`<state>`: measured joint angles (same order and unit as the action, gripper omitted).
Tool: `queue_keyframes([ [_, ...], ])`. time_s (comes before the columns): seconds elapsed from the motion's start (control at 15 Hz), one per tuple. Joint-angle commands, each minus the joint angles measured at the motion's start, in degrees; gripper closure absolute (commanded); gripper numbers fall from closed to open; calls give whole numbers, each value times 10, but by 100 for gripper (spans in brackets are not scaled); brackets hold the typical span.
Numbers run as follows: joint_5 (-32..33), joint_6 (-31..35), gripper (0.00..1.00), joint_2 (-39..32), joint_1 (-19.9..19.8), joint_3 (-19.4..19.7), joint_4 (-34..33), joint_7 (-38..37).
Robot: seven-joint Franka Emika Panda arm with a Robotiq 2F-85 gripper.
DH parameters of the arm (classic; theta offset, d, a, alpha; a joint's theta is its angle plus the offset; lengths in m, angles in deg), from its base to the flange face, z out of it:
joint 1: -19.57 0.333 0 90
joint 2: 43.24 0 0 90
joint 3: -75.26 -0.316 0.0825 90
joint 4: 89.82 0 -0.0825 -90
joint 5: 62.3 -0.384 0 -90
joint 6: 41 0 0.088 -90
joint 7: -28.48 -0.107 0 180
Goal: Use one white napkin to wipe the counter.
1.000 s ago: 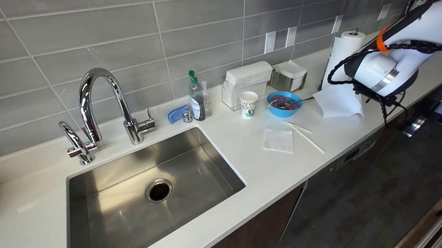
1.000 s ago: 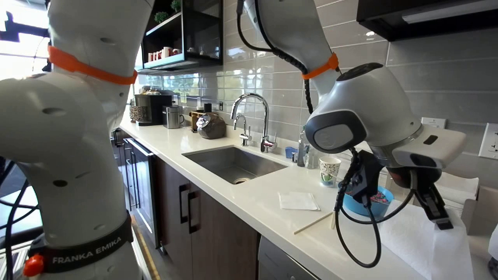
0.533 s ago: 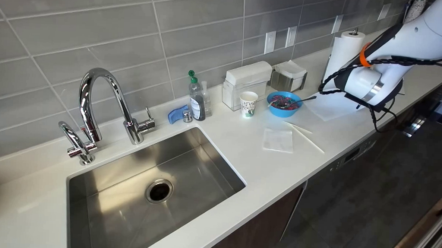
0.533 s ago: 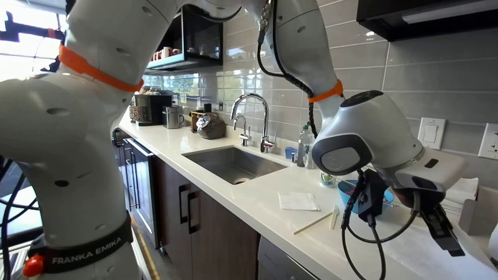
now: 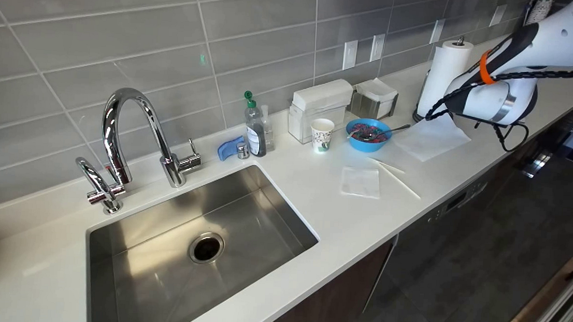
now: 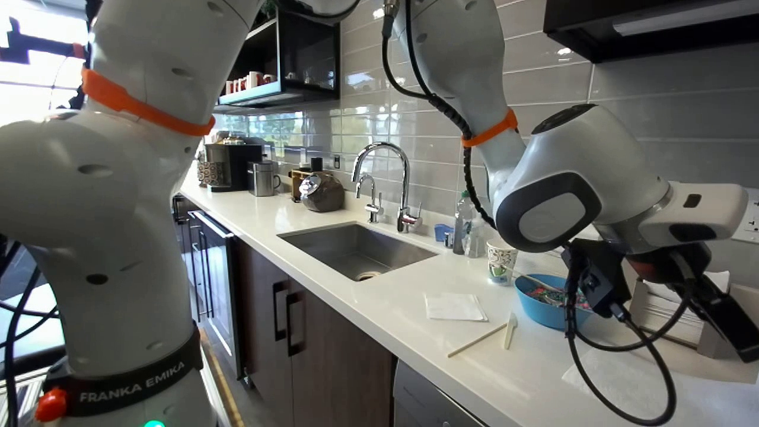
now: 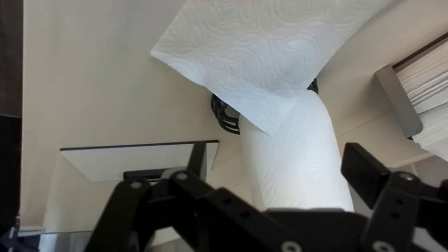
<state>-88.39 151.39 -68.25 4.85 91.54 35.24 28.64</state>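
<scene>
Napkin (image 5: 432, 138) is lying loose on the counter (image 5: 326, 196), just beside the bowl (image 5: 368, 147) and at the foot of the roll (image 7: 295, 154). Gripper (image 7: 280, 161) isn't holding it: jaws spread wide, nothing between them. So my guess is the step is getting a grip on it for the wipe, could be wrong. I'd go for the end that seems to stick up near the roll, straddle it, come in low and pinch paper only, or you may snag the roll. Then press lightly and sweep away from the spoon (image 5: 399, 128), since its handle pokes out toward the napkin.

Views matter here btw. Only the wrist view shows both jaws, plus the embossed swirls and that corner in front of the roll (touching or not, can't tell). It misses the bowl, the stick (image 6: 477, 340) and the white square (image 5: 360, 182), which both exterior views catch. In an exterior view the arm (image 5: 485, 99) hides the gripper.
</scene>
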Motion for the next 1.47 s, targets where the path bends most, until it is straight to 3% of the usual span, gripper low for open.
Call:
queue_keyframes([
  [0.0,97,-28,0,-3,11,16,-11,19],
  [0.13,145,-59,0,-7,6,9,-18,25],
  [0.2,132,-29,0,-1,6,12,-7,-6],
  [0.47,155,-41,0,-2,6,10,-10,4],
  [0.53,148,-82,0,15,-25,-30,-3,39],
  [0.6,152,-64,0,-9,-14,-19,-16,48],
  [0.67,163,-93,0,-16,-44,-56,-32,66],
  [0.73,178,-107,0,-34,-38,-49,-50,87],
  [1.0,204,-194,0,-75,-78,-94,-116,166],
  [1.07,211,-205,0,-89,-72,-84,-135,175],
  [1.4,265,-273,0,-153,-119,-108,-230,216],
])
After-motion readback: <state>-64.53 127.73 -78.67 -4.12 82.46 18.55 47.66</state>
